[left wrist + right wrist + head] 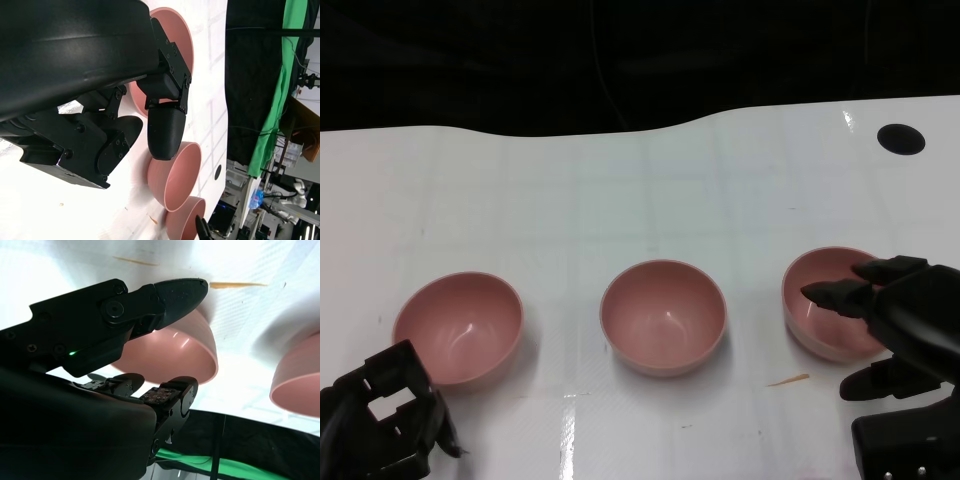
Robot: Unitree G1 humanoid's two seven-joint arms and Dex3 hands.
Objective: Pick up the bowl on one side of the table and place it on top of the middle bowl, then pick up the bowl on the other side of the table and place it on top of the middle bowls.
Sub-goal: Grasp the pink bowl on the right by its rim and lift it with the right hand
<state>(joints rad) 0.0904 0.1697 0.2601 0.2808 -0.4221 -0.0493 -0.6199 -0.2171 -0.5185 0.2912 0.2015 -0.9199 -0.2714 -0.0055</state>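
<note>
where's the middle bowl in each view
Head view: middle bowl at picture centre, between the other two.
Left wrist view: second pink bowl, just beyond the left hand's fingertip.
Right wrist view: partly cut off at the picture's edge.
Shared landmark: the right bowl.

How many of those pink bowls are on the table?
3, in a row: the left bowl near the left hand, the middle bowl, and the right bowl partly behind the right hand.

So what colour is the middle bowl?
Pink, plain with no pattern; the middle bowl shows best in the head view.
</note>
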